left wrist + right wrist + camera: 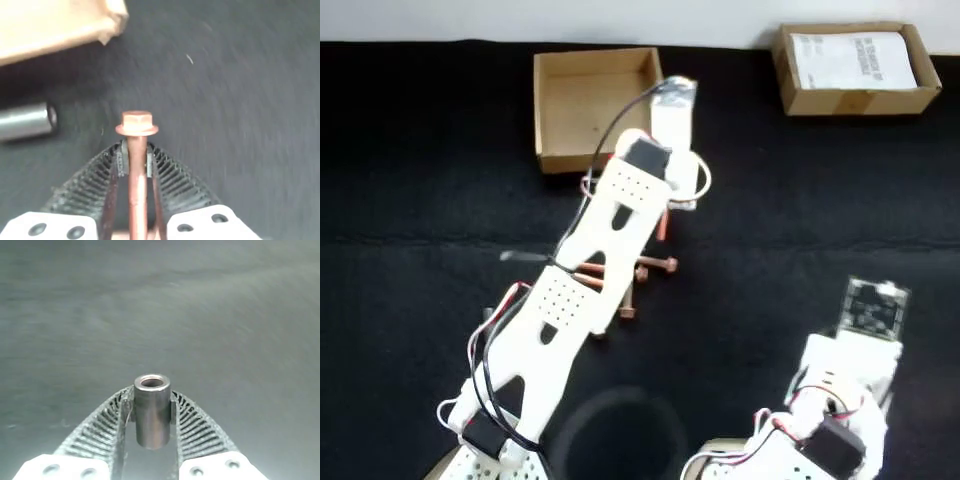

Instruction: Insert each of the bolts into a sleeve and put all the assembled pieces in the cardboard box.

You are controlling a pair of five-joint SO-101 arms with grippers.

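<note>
Left wrist view: the left pincer [135, 156] is clenched on the shank of a copper-coloured bolt [136, 125]. The bolt's flanged hex head projects just past the fingertips, and the ribbed pads [95, 182] bear on the shank from both sides. The bolt is held clear of the black table [240, 100]. A second sleeve [26, 121], grey metal, lies on its side on the table near the held bolt. One corner of the cardboard box [50, 25] stands beyond it.

Right wrist view: the right pincer [152, 401] is grasping a sleeve [152, 415] between its pads. The sleeve's open bore faces away from the wrist.

High view: the left arm [590, 270] extends from the near table edge toward the cardboard box, and its far end sits just beside the box's front wall. Several loose bolts [655, 266] lie on the table, partly under this arm. The right arm [840, 400] sits at the near right, well apart from the box. A second box [855, 100] holding a printed sheet stands at the far right corner.
</note>
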